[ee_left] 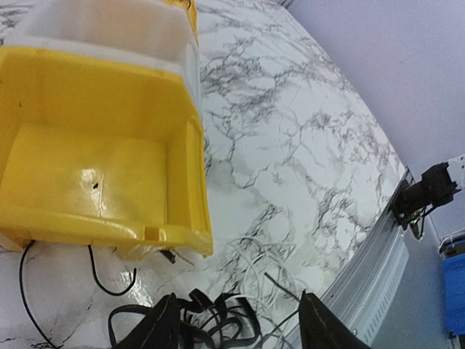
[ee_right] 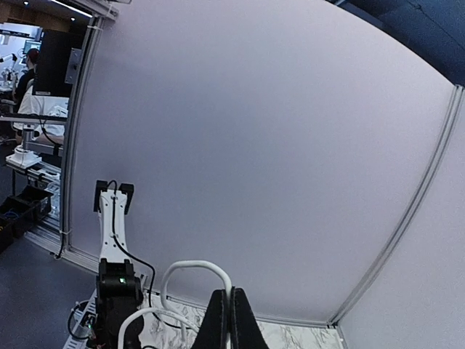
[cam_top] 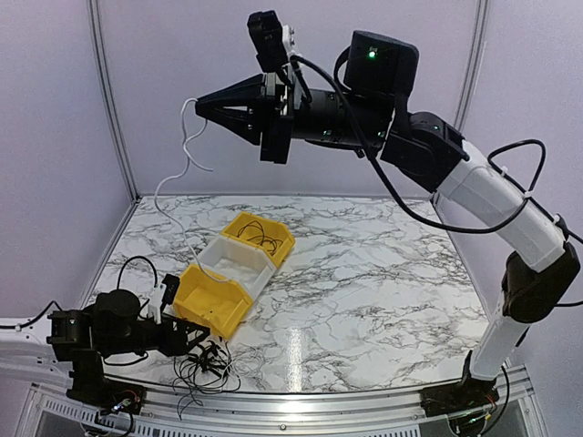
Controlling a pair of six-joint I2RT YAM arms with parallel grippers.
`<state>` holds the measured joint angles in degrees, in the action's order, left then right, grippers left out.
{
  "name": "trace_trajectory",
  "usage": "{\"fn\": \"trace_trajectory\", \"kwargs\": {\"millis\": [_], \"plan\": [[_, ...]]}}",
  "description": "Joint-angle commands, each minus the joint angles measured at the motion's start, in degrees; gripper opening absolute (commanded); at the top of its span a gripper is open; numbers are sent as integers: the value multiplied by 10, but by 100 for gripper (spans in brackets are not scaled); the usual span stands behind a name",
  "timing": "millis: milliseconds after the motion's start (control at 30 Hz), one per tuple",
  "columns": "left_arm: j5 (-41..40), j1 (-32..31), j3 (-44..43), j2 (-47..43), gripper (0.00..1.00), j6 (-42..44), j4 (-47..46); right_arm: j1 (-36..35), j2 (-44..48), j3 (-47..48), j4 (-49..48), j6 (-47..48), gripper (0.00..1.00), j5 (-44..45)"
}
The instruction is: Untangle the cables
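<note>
Judged as the middle of the job: drawing 1 white cable [cam_top: 187, 138] free of the heap. High at the far left, right gripper [cam_top: 195, 106] with both fingers pressed together on the top end of that white cable, shown in the right wrist view as a white loop just beside the closed tips. From there, hanging down in a loose curve toward the left part of the marble table [cam_top: 383, 291], near a row of 3 bins. Lower end too thin to follow, so impossible to tell whether lying in the white bin [cam_top: 239, 264] or caught in the heap. Low at the near left, left gripper [ee_left: 240, 331] with fingers standing apart, clamped on nothing, hovering over the tangle of black cables [ee_left: 218, 316]. A few pale strands mixed in there, all lying on the table just in front of the near yellow bin [ee_left: 192, 145], itself almost bare inside. Some thin black cords already in the far yellow bin [cam_top: 260, 238]. Next move, probably: letting go of the white cable with the right gripper. Care needed against snagging and dragging the whole heap or a bin. No brand, label or writing readable anywhere; only 1 small green light [cam_top: 371, 54] glowing high at the far side.
</note>
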<state>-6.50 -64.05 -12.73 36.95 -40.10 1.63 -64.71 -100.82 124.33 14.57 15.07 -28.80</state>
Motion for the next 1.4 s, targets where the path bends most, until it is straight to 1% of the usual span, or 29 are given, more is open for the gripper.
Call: {"fn": "trace_trajectory", "kwargs": {"millis": [0,100,233,367,400,433,467,500,600,667,700,867,1067,1133,1233,1367], "plan": [[-79,2,-81,-42,62,3,87,25,16,-61,-36,5,0,29],[-137,2,-126,-67,68,-5,139,37,26,-108,-57,11,0,32],[-242,2,-185,-90,71,-28,194,40,25,-150,-68,22,0,38],[-337,2,-237,-73,74,-39,230,42,11,-184,-82,17,0,36],[-355,2,-252,-61,77,-39,237,43,6,-189,-83,19,0,33],[-375,2,-267,-50,83,-40,247,43,0,-193,-83,22,0,32],[-403,2,-285,-36,97,-43,256,44,-5,-198,-85,26,0,32],[-422,3,-302,-25,99,-47,267,44,-10,-203,-88,28,0,33],[-471,7,-354,6,99,-54,290,45,-28,-217,-93,33,0,36],[-475,21,-383,30,99,-50,291,47,-44,-226,-97,34,0,39],[-462,40,-399,46,99,-44,290,48,-51,-229,-99,33,0,41],[-353,115,-483,136,99,-6,291,63,-80,-244,-122,9,0,43],[-314,143,-520,185,99,12,286,78,-109,-233,-132,-4,0,56],[-311,148,-522,191,99,8,285,82,-114,-222,-133,-16,0,52],[-336,150,-507,186,99,-15,285,82,-111,-201,-137,-28,0,26],[-358,160,-495,168,99,-27,280,81,-107,-168,-136,-47,0,23]]}}
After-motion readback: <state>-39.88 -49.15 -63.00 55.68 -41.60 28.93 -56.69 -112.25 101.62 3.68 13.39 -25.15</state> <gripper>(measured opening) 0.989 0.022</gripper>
